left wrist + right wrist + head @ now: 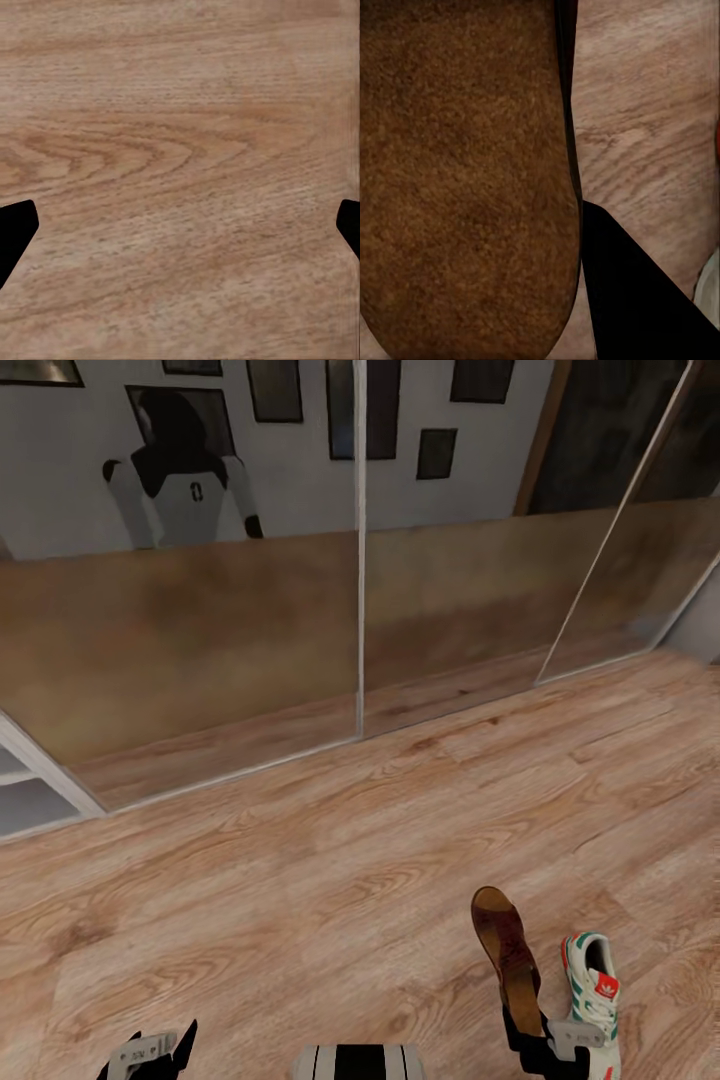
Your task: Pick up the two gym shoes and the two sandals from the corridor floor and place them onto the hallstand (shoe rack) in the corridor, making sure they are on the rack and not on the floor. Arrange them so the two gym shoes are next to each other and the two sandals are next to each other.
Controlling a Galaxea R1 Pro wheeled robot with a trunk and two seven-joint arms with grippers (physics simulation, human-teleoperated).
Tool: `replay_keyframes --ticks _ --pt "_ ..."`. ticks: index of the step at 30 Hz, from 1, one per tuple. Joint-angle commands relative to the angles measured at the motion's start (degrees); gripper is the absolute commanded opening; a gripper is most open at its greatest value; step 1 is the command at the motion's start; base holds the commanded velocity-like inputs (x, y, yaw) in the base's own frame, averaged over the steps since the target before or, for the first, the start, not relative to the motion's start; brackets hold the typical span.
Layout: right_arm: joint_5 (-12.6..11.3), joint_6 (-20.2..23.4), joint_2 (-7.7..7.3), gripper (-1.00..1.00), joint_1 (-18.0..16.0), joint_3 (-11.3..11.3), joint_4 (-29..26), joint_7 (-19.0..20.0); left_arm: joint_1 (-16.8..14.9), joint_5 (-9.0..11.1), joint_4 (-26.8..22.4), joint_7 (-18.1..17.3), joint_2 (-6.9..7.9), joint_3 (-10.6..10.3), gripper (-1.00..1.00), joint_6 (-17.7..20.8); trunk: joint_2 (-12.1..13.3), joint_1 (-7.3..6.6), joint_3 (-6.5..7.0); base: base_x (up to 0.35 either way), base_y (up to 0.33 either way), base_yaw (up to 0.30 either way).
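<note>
— Where is the dark brown leather slip-on sandal (505, 950) with the tan sole?

— Lifted off the light brown wood-grain plank floor (300, 880), pinched at its heel end by the right end effector (540, 1040). Its long axis runs away from the robot, toe leading. In the right wrist view the brown suede-like sandal face (465, 172) lies against a black finger (630, 300).

— And the white sneaker with green side stripes and red-orange tongue patch (593, 990)?

— On the floor just beside the held sandal, on its right, lying roughly parallel.

— The left end effector (148, 1055)?

— Spread and holding nothing, with bare planks under it (180, 180).

— Which way next?

— My guess: the pale grey-white unit (30, 780) at the floor's far left edge may be the rack, so the sandal would travel left.
</note>
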Motion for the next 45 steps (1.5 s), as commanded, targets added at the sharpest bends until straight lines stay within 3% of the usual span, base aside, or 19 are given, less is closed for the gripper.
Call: replay_keyframes --ticks 1,17,34,45 --pt "-0.8 -0.1 0.03 -1.0 -0.04 0.41 0.12 0.52 -0.04 -0.61 -0.03 -0.35 -0.08 0.42 1.0 -0.33 0.0 -0.03 0.26 0.0 0.0 -0.216" --pt "-0.83 -0.1 0.42 -1.0 -0.04 0.37 0.16 0.44 -0.02 -0.61 0.07 -0.36 -0.08 0.42 1.0 -0.33 0.27 -0.47 4.92 0.0 0.0 -0.215" --pt "-0.83 -0.1 0.42 -1.0 -0.04 0.34 0.16 0.44 -0.02 -0.61 0.07 -0.36 -0.08 0.42 1.0 -0.33 7.08 -4.2 9.17 0.0 0.0 -0.212" --pt "-0.94 -0.02 0.42 -1.0 -0.04 0.34 0.16 0.27 -0.02 -0.61 0.07 -0.36 -0.12 0.42 1.0 -0.33 7.08 -4.2 9.34 0.049 0.033 -0.103"
